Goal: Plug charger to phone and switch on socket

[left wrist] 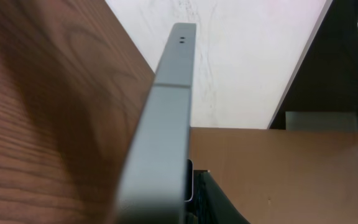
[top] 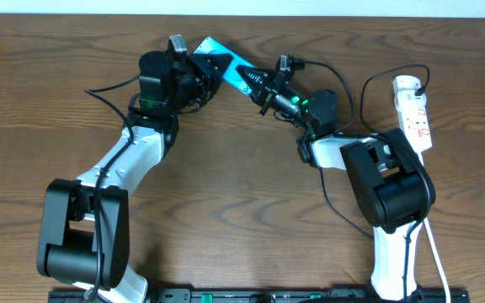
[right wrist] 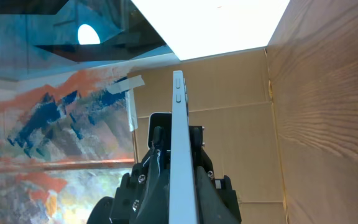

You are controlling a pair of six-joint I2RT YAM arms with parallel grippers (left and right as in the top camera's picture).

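The phone [top: 224, 61] has a teal screen and is held off the wooden table [top: 251, 185] between both grippers. My left gripper [top: 196, 69] is closing on its left end. My right gripper [top: 259, 84] is shut on its right end. In the left wrist view the phone's grey edge [left wrist: 166, 124] runs up from my jaws [left wrist: 179, 211]. In the right wrist view its thin edge [right wrist: 179, 124] stands between my fingers [right wrist: 182, 186]. The white socket [top: 414, 109] lies at the far right. The thin black charger cable [top: 377, 78] loops left from it; I cannot make out its tip.
The right arm's base [top: 390, 185] stands at the near edge of the table, with the socket's white lead [top: 436, 252] running down beside it. The left arm [top: 116, 168] stretches across the left half of the table. A wall and cardboard panels show in the wrist views.
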